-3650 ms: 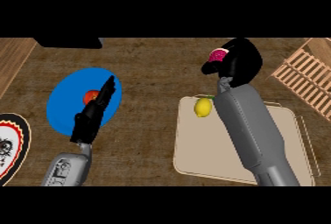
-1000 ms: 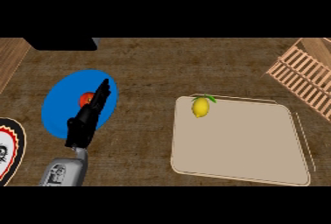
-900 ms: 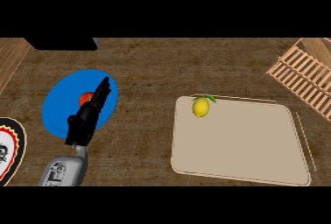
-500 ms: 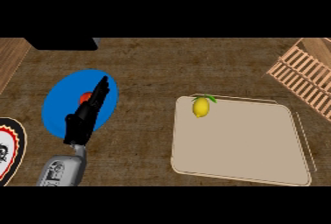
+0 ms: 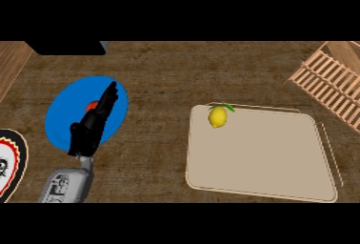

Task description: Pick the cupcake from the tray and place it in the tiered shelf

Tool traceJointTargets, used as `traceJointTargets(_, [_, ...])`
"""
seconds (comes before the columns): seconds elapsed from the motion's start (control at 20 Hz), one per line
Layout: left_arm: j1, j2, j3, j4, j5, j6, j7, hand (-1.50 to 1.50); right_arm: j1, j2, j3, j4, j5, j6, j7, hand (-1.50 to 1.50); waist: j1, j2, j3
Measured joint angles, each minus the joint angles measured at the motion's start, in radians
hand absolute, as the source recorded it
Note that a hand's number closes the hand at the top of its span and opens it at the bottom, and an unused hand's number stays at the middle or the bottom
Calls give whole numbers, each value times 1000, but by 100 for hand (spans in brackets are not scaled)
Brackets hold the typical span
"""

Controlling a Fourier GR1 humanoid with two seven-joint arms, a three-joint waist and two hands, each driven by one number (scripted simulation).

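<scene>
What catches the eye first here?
The bright blue plate at the left, with the robot's black left hand lying open over it. Right of it, a yellow lemon sits in the far left corner of a beige tray; a wooden slatted shelf stands at the upper right.

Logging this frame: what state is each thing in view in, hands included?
left hand: open, fingers straight, over the blue plate.
right hand: not in view.
blue plate: flat on the counter, partly hidden by the left hand, a red thing on it.
tray: flat on the counter, holding only the lemon.
lemon: lying in the tray's far left corner.
tiered shelf: at the upper right, cut by the edge, nothing seen in it.
cupcake: not in view.
</scene>
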Motion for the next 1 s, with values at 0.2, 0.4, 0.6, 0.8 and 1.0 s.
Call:
traceJointTargets(0.2, [9, -5, -8, -19, -1, -2, 12, 0, 41, 3, -16, -12, 99, 32, 107, -150, -1, -1, 0])
traceJointTargets(0.4, [17, 4, 2, -23, 5, -10, 16, 0, 84, 32, -19, -91, 128, 60, 144, -150, -5, -2, 0])
traceJointTargets(0.6, [25, -2, -2, -43, 6, -8, 26, 0, 113, 49, -32, -191, 88, 62, 138, -150, -7, -4, 0])
traceJointTargets(0.8, [16, -6, -1, -25, -3, -2, 18, 0, 99, 51, -47, -223, 25, 33, 116, -150, -5, -2, 0])
traceJointTargets(1.0, [20, -1, 3, -29, -2, -7, 15, 0, 119, 81, -29, -322, -39, 49, 119, -150, -7, -3, 0])
